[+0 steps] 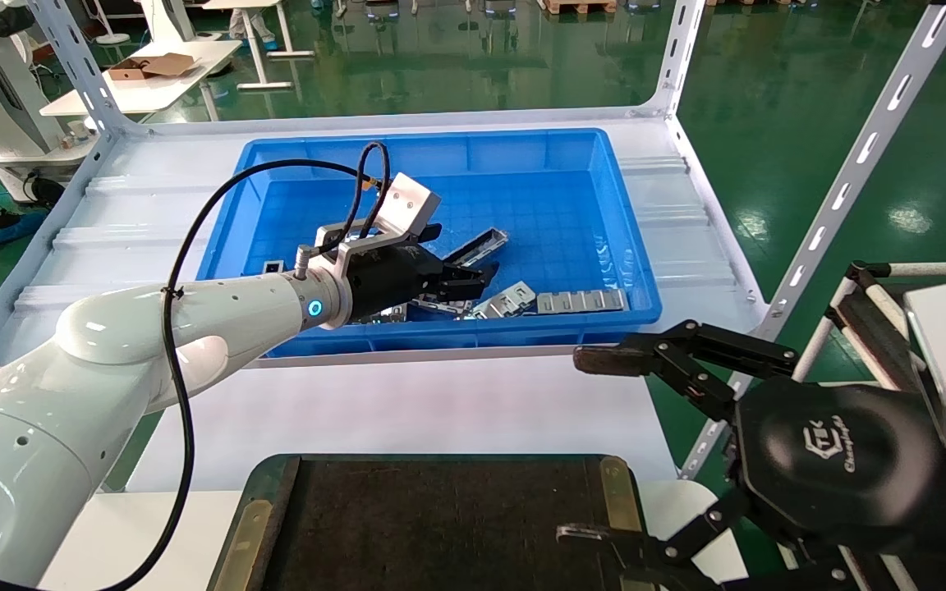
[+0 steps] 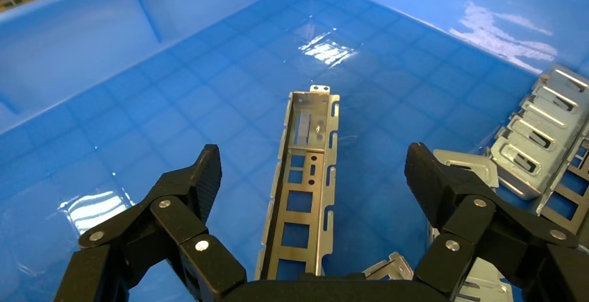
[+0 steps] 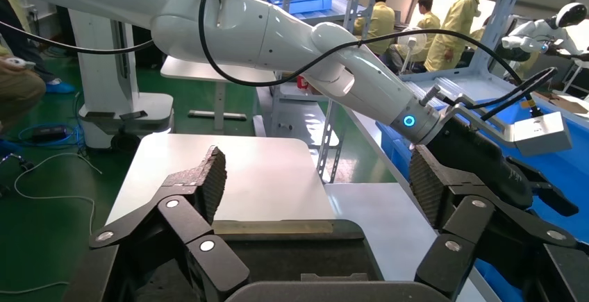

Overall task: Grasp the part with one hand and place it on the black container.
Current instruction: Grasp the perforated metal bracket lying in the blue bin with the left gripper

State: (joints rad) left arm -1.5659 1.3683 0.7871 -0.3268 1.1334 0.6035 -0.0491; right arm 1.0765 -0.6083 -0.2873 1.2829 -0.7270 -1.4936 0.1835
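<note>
Left tool spread wide, straddling part.

We see a glossy green floor mirroring overhead lights, a white table bearing an open cardboard box, white slotted shelf posts, and workers in yellow jackets standing far back.

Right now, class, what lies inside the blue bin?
Inside the blue bin: slotted metal parts at its near side, one channel part between the open left gripper fingers. The gripper covers some parts; their number cannot be told.
</note>
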